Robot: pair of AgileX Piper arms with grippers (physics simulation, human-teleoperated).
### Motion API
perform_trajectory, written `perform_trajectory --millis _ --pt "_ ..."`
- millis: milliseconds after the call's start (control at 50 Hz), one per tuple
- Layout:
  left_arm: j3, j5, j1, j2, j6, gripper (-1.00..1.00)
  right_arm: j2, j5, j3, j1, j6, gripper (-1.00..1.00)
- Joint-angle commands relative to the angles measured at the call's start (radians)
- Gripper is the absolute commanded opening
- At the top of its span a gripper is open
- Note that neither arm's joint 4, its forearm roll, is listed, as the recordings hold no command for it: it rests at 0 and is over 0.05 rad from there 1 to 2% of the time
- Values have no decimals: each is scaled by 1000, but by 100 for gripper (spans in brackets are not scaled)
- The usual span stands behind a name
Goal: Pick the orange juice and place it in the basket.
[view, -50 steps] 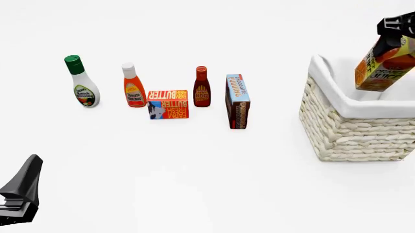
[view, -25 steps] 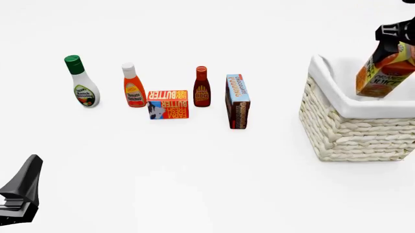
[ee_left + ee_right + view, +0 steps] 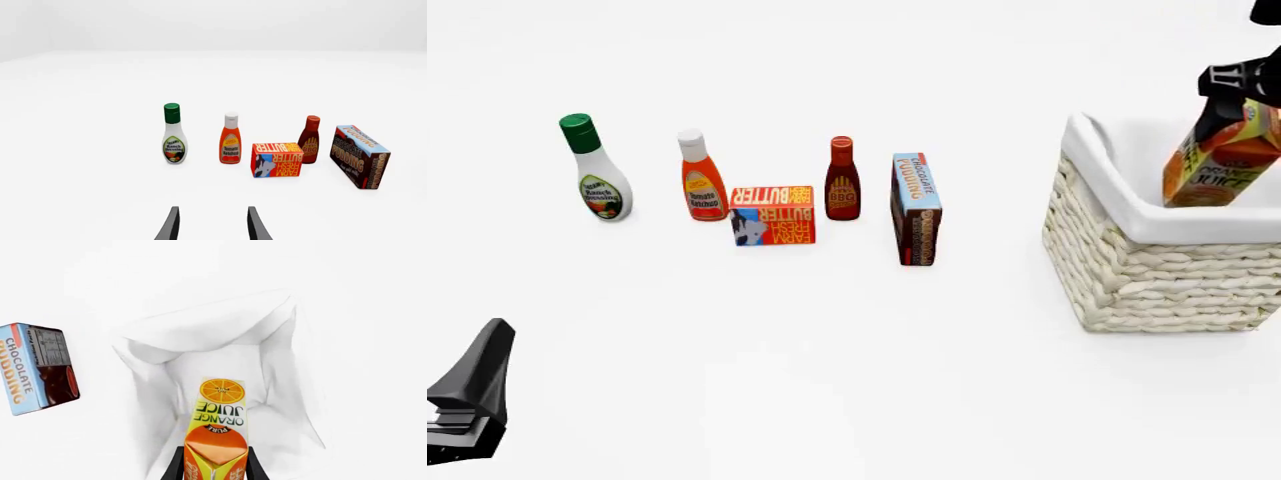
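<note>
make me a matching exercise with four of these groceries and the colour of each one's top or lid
Column 1:
1. ranch dressing bottle
2. tomato ketchup bottle
3. BBQ sauce bottle
4. chocolate pudding box

Column 2:
A. white cap
B. light blue top face
C. green cap
D. red cap

Pairs: 1-C, 2-A, 3-D, 4-B

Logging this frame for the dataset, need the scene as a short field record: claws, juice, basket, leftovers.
right claw: shut on juice carton
juice carton: tilted, lower end inside basket, not released
left claw: open, holding nothing
table row: ranch bottle, ketchup bottle, butter box, BBQ bottle, pudding box
</note>
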Motion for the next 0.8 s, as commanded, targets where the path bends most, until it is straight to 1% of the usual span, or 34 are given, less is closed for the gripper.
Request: perform_trajectory --millis 20,60,80,140,380,460,640,800 --pt "0 0 0 0 0 100 21 0 -16 -6 10 -100" --pt "0 0 0 -1 0 100 26 0 -14 -4 16 -100" --pt "0 0 0 0 0 100 28 0 -14 -8 10 -100" --pt "0 0 0 0 0 100 35 0 -11 -4 14 -100" --pt "0 0 0 0 0 100 56 0 -22 -9 1 -100" --pt "0 0 0 0 0 100 68 0 -29 -2 8 -100" --pt "-1 -1 4 2 0 100 87 0 -49 -9 -11 -100" --pt "-1 3 4 -2 0 100 103 0 -54 -12 -15 -100"
